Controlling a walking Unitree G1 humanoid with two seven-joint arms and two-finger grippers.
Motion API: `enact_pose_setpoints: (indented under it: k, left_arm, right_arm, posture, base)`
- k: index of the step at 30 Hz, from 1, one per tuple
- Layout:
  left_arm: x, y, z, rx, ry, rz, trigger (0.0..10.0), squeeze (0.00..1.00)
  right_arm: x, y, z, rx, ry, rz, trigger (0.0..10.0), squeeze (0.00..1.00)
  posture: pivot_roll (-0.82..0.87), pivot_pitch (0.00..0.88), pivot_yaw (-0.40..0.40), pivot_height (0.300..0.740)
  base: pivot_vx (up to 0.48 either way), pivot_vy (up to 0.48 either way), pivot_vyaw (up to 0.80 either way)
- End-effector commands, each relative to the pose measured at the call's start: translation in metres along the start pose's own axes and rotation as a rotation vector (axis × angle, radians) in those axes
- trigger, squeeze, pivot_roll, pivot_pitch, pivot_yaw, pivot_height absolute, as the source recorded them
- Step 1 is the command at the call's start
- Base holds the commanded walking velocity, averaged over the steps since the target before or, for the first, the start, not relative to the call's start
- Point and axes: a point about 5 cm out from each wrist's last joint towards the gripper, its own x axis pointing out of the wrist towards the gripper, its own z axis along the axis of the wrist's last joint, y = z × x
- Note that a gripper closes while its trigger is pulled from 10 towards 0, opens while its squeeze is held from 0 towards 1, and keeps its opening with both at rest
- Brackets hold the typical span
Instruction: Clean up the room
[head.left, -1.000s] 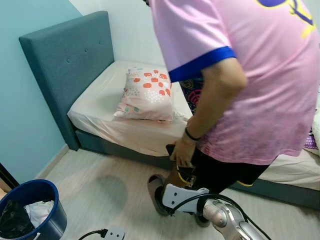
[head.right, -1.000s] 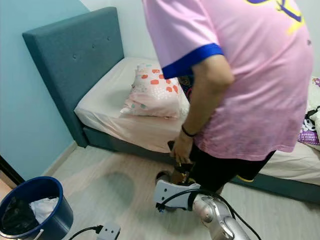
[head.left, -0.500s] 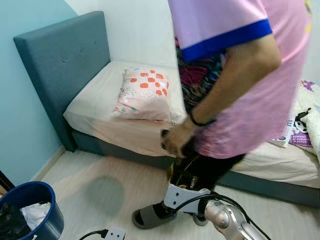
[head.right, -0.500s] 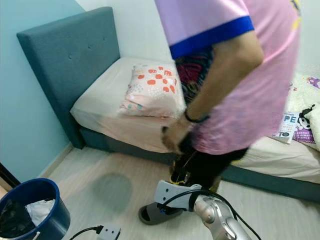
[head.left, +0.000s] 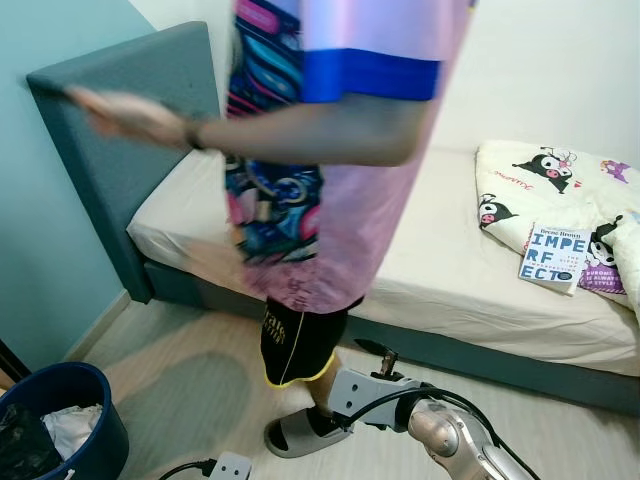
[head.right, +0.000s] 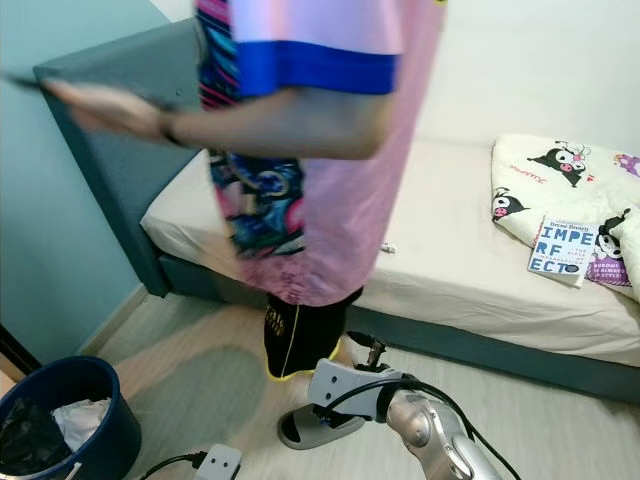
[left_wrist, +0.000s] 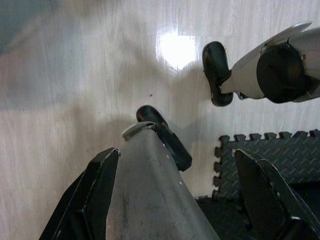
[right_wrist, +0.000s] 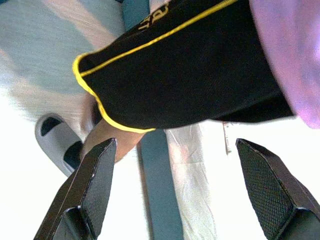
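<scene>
Pale wood floor (head.left: 190, 380) runs open at lower left, bounded by the blue bucket (head.left: 75, 400) in the corner and the bed (head.left: 470, 300) edge across the middle. A person (head.left: 330, 180) in a pink shirt stands centre frame, one grey slipper (head.left: 295, 435) planted. Right gripper (right_wrist: 175, 200) (fingers spread, nothing between them) sits low, just beside that leg. A book (head.left: 553, 256) lies on the bed at right, well apart. Left gripper (left_wrist: 180, 200) hangs released over floor.
</scene>
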Motion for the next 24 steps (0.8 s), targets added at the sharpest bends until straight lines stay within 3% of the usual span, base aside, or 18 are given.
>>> enact_pose_setpoints:
  k: [1, 16, 18, 19, 24]
  left_arm:
    - [-0.0006, -0.0004, -0.0063, 0.014, 0.029, -0.008, 10.0, 0.00]
    - [-0.0007, 0.0015, -0.0048, -0.014, 0.009, 0.020, 10.0, 0.00]
    - [-0.0006, 0.0013, -0.0045, -0.013, 0.010, 0.018, 10.0, 0.00]
    - [-0.0005, 0.0011, -0.0043, -0.012, 0.012, 0.017, 10.0, 0.00]
    - [-0.0003, 0.0009, -0.0026, -0.020, 0.004, 0.016, 10.0, 0.00]
  right_arm:
    - [-0.0005, 0.0007, 0.0041, 0.015, -0.015, -0.013, 10.0, 0.05]
    - [0.0007, 0.0013, 0.0027, 0.045, -0.005, 0.008, 10.0, 0.05]
    - [-0.0003, 0.0008, 0.0053, 0.016, -0.033, -0.025, 10.0, 0.07]
    - [-0.0013, 0.0005, 0.0074, -0.007, -0.055, -0.050, 10.0, 0.45]
    - [-0.0027, -0.0050, 0.0124, -0.124, -0.085, -0.093, 10.0, 0.51]
  posture:
    - [-0.21, 0.055, -0.012, 0.740]
    - [-0.21, 0.066, -0.039, 0.740]
    - [-0.21, 0.065, -0.042, 0.740]
    - [-0.21, 0.065, -0.042, 0.740]
    - [-0.22, 0.061, -0.041, 0.740]
  base:
    - [0.000, 0.000, 0.00]
    - [0.000, 0.000, 0.00]
    - [0.000, 0.000, 0.00]
    - [0.000, 0.000, 0.00]
    - [0.000, 0.000, 0.00]
